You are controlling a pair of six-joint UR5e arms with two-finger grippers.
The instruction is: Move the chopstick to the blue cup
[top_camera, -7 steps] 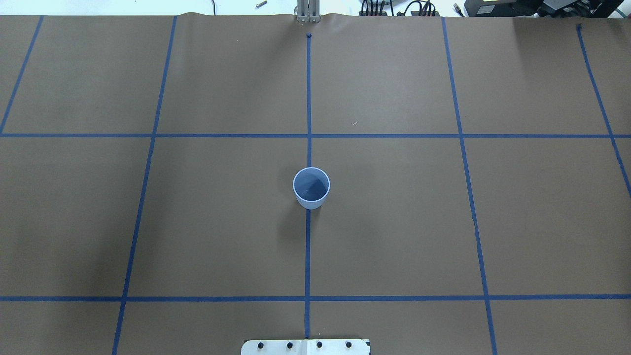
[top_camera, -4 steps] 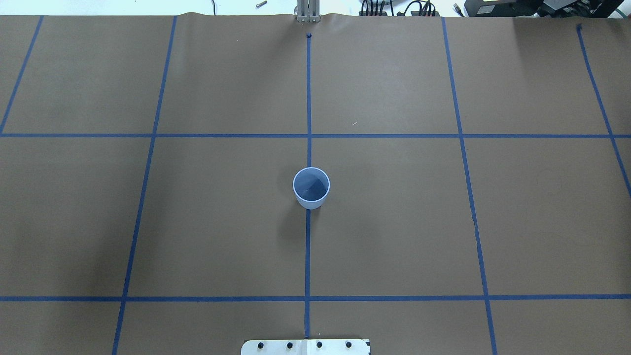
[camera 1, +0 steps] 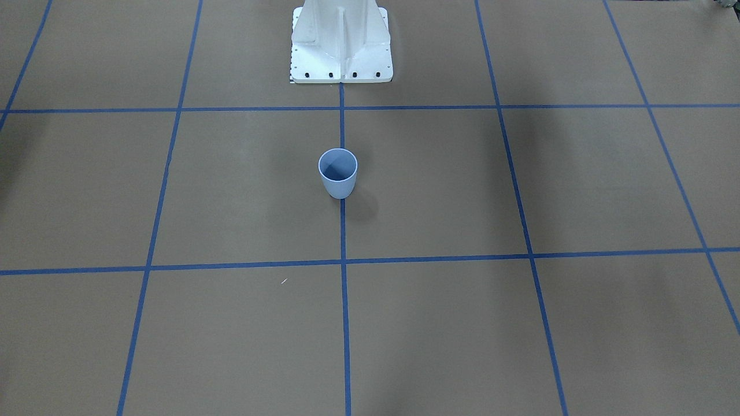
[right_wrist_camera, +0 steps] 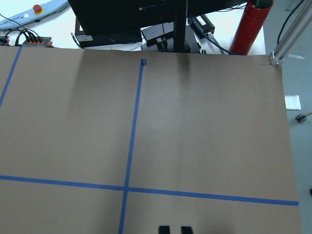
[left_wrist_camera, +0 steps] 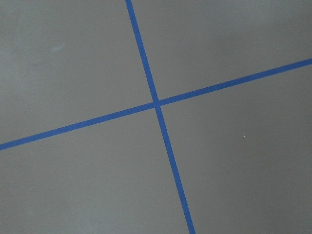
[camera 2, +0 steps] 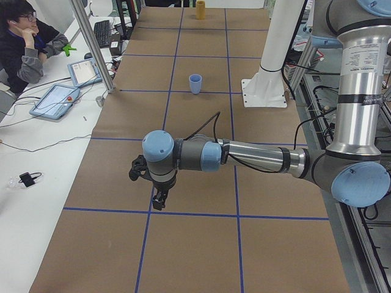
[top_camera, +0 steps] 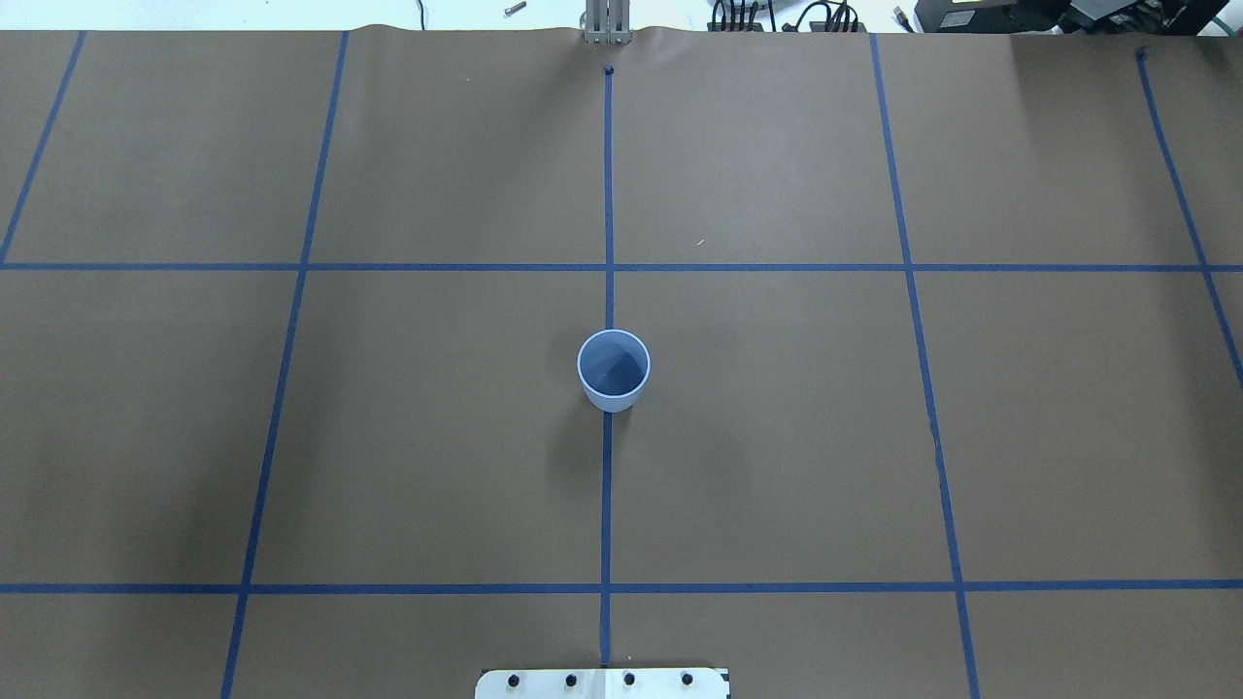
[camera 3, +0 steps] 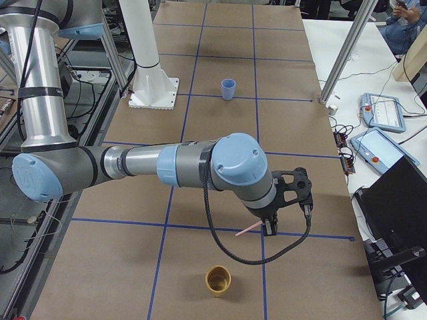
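Front view: we see the small light blue plastic cup (camera 1: pixel 338 173) upright on the brown paper tabletop (camera 1: pixel 231 202), on the centre blue tape line (camera 1: pixel 345 323).
Overhead: same spot, mouth up.
Left side: left hand (camera 2: pixel 157 204) hangs over the tabletop, well apart from the cup. We can't tell its opening.
Right side: right hand (camera 3: pixel 270 227) is narrow, pinching a thin pink chopstick (camera 3: pixel 248 229) near a yellow cup (camera 3: pixel 217 280).
Left wrist: tape lines crossing.
Right wrist: fingertips (right_wrist_camera: pixel 164 229) close together.

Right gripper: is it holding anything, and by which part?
The right gripper appears to pinch the pink chopstick near one end; the rest juts out sideways.
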